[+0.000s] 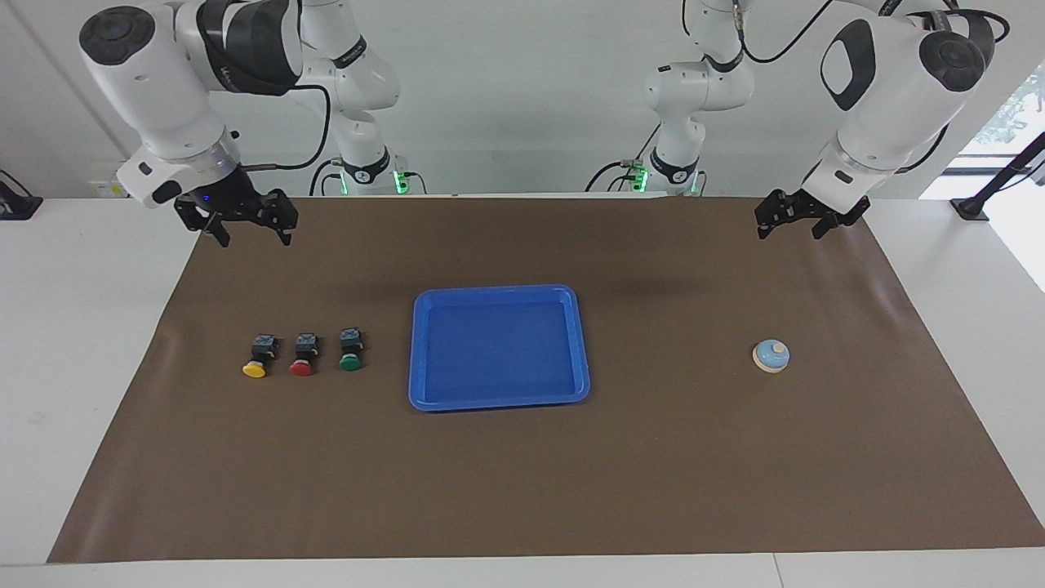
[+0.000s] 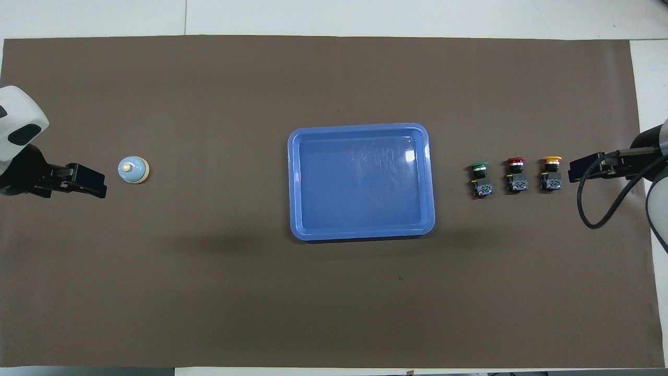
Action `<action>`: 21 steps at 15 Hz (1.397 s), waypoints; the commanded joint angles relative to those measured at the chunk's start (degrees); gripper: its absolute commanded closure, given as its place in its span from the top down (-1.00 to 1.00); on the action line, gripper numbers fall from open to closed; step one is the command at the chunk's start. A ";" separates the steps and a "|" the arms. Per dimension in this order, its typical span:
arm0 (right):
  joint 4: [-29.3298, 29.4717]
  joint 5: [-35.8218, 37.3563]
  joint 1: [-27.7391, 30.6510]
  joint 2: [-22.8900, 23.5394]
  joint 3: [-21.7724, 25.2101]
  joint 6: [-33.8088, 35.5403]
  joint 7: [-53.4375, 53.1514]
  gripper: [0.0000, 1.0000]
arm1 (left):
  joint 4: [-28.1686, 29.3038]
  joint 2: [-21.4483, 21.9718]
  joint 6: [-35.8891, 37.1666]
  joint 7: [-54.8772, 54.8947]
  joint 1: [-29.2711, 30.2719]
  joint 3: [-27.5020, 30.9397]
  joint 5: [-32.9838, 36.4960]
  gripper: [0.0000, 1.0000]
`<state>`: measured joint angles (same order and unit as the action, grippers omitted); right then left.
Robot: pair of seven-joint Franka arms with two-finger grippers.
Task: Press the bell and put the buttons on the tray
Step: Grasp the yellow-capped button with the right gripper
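Observation:
The blue tray (image 1: 498,402) (image 2: 360,233) lies in the middle of the brown mat. Three buttons stand in a row toward the right arm's end: green (image 1: 350,353) (image 2: 481,180) closest to the tray, then red (image 1: 302,358) (image 2: 515,175), then yellow (image 1: 255,359) (image 2: 550,174). The light-blue bell (image 1: 771,357) (image 2: 133,170) sits alone toward the left arm's end. My right gripper (image 1: 255,238) (image 2: 574,171) hangs open over the mat, holding nothing. My left gripper (image 1: 789,234) (image 2: 102,180) hangs open over the mat, clear of the bell.
The brown mat (image 1: 653,457) covers most of the white table (image 1: 82,327). A black cable (image 2: 589,209) loops down from the right arm's wrist over the mat's end.

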<state>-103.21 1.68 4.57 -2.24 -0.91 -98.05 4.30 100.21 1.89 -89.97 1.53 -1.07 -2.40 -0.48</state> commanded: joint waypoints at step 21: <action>-13.05 -0.01 8.09 18.24 -0.50 -30.08 2.12 1.00 | -1.16 2.24 1.29 -1.01 0.10 0.38 0.48 1.00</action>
<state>-111.63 1.67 12.17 18.00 -0.91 -125.06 5.21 99.48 3.69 -89.96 1.13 -1.02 -2.00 -0.48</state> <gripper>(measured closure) 0.000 0.000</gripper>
